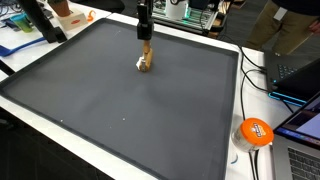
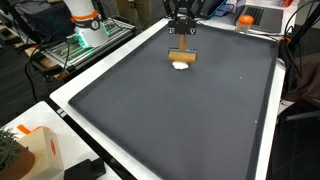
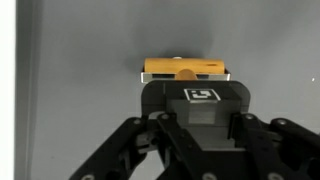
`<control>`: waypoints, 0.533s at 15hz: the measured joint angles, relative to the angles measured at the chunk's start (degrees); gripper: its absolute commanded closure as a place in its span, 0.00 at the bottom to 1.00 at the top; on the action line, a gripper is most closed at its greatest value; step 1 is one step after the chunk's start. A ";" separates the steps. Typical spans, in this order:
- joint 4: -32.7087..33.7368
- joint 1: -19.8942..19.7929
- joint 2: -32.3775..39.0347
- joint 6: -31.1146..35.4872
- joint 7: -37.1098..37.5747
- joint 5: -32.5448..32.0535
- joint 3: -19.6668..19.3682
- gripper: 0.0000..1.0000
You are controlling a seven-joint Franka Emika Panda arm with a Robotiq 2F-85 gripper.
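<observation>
My gripper (image 1: 144,33) hangs straight down over the far part of a dark mat (image 1: 110,110), shut on the top of a wooden tool (image 1: 145,58). The tool stands upright with its yellow-brown lower end (image 1: 144,68) on the mat. In the other exterior view the gripper (image 2: 181,33) holds the same wooden tool (image 2: 181,56), whose yellow-brown end is by a white lump on the mat (image 2: 180,120). In the wrist view the gripper (image 3: 200,100), bearing a small square marker (image 3: 202,95), is closed on the tool's handle, and the tool's yellow-brown wood (image 3: 185,68) shows beyond it.
A white table border (image 1: 232,120) frames the mat. An orange round object (image 1: 255,131), cables and a laptop (image 1: 300,125) lie off one side. A second robot's base (image 2: 85,20) and an orange-white box (image 2: 35,145) stand beyond the mat's other edges.
</observation>
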 measured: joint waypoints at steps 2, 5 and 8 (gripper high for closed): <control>1.35 0.06 1.14 -0.31 0.93 -0.62 -0.57 0.78; 2.99 0.28 2.28 -1.72 2.19 -1.16 -1.37 0.78; 5.43 0.55 3.92 -4.29 2.29 -1.03 -1.67 0.78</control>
